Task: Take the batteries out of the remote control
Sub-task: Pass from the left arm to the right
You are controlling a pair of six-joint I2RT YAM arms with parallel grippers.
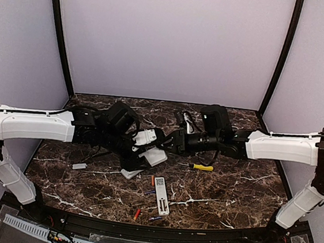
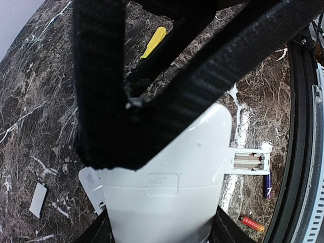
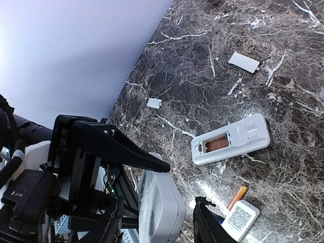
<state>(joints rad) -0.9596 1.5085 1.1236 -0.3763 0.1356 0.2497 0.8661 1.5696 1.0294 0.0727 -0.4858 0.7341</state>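
The left gripper pinches the remote aloft, long axis running away toward the right gripper, which straddles the far end; contact there cannot be told. Loose batteries lie on the table below both. The embossed mark is unreadable; a QR label sits on a second remote
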